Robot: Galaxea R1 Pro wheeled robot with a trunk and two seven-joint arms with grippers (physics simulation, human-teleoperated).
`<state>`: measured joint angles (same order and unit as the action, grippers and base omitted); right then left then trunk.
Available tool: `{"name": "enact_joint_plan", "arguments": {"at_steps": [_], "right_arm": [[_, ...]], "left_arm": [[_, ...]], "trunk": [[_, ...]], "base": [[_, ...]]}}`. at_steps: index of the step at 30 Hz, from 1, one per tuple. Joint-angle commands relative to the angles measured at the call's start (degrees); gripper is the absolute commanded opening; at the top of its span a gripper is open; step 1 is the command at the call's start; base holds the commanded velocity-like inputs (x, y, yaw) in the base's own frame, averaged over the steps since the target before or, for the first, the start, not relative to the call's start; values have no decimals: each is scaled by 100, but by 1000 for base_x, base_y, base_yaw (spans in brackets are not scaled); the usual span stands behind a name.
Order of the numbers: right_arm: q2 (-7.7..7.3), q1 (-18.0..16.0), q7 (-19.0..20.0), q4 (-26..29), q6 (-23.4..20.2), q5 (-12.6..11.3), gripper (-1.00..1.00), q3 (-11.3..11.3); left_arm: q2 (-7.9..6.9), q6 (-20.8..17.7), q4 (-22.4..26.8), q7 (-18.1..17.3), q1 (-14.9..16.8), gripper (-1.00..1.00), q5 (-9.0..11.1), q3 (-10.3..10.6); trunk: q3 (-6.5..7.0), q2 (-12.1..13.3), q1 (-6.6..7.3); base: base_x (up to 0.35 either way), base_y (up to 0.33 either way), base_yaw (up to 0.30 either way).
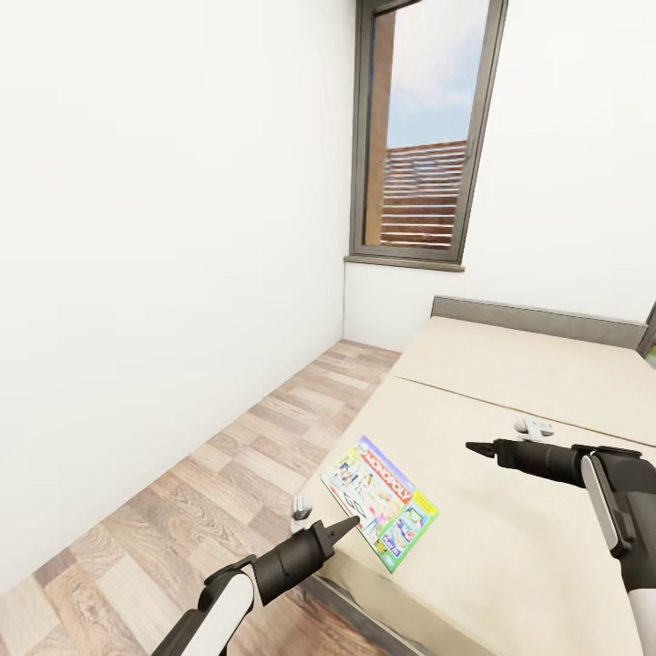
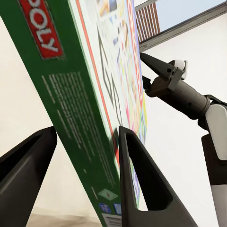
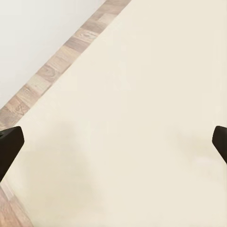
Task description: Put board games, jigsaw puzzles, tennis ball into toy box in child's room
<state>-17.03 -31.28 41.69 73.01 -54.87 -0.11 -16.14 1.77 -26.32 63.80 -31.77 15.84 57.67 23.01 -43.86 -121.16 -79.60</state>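
Bed (image 1: 510,392) occupies the right of my head view, its beige cover flat beneath a window (image 1: 424,137), with wood floor (image 1: 182,510) running along a white wall. Monopoly board game (image 1: 380,499) lies at the near left edge of the mattress, overhanging slightly. My left gripper (image 1: 342,527) sits at that box; in the left wrist view the green box edge (image 2: 75,109) stands between the parted fingers (image 2: 142,179), one finger close against it, though I cannot tell whether it touches. My right gripper (image 1: 477,447) hovers over the cover, well apart from the game; the right wrist view shows its fingertips (image 3: 9,149) spread wide with only bedding between them.
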Motion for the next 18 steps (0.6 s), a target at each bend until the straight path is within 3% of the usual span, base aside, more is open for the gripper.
{"name": "enact_joint_plan", "arguments": {"at_steps": [1, 18], "right_arm": [[0, -5, 20, 3, -36, 0, 100, -7], [-2, -5, 23, -1, -30, 1, 100, -12]], "left_arm": [[1, -49, 0, 3, 3, -100, 58, -1], [14, -59, 0, -9, -13, -100, 60, 32]], "trunk": [[-6, -3, 1], [-6, -3, 1]], "base": [[0, 0, 0], [0, 0, 0]]}}
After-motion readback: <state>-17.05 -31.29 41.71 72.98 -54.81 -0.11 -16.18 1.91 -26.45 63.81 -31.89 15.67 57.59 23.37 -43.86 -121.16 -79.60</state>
